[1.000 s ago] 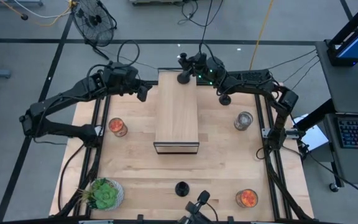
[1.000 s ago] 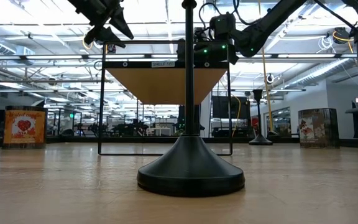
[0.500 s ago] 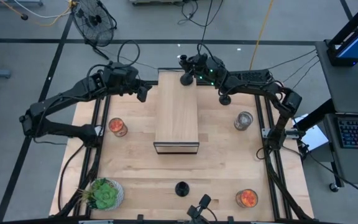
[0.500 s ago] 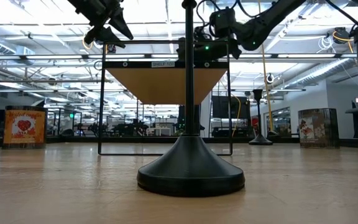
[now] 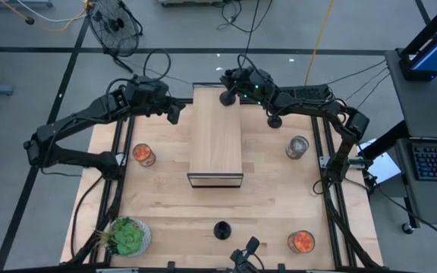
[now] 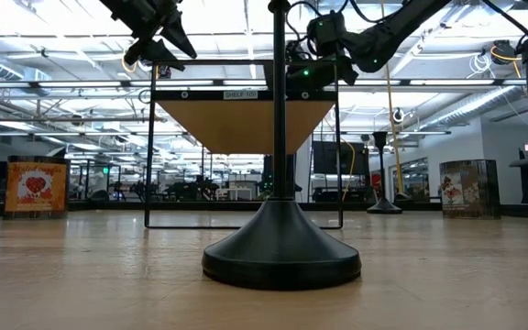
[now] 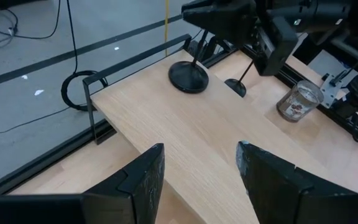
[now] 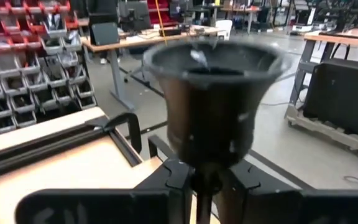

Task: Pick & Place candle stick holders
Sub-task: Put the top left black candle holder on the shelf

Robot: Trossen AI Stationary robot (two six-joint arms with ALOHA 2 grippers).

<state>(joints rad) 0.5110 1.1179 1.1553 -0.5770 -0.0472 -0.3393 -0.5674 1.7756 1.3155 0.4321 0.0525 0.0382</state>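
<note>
**A:** What sits closest to the front edge of the worktop (image 5: 279, 205)?

**B:** One candle stick holder (image 5: 221, 230) stands alone there, upright, between the green plant (image 5: 127, 236) at one corner and an orange-filled jar (image 5: 301, 241) at the other. In the low view its base and stem (image 6: 280, 165) fill the middle of the picture.

**A:** And farther back?

**B:** The wooden shelf (image 5: 216, 136) runs down the middle of the worktop, raised on a thin black frame. A second orange jar (image 5: 143, 155) stands to its left, a clear glass jar (image 5: 297, 146) to its right.

**A:** Where is the right pincer?

**B:** The right pincer (image 5: 231, 86) is over the shelf's far end, closed on the stem of a second candle stick holder (image 7: 189, 77). In the left wrist view its round base rests on the shelf top near the far corner. The right wrist view shows the holder's cup (image 8: 211, 102) just above the clamped fingers (image 8: 173, 186).

**A:** The third holder?

**B:** It stands on the worktop (image 5: 275, 120) just right of the shelf's far end, beneath the right arm.

**A:** And the left pincer?

**B:** The left pincer (image 7: 197, 177) hangs by the shelf's far left corner, fingers spread apart, holding nothing.
</note>
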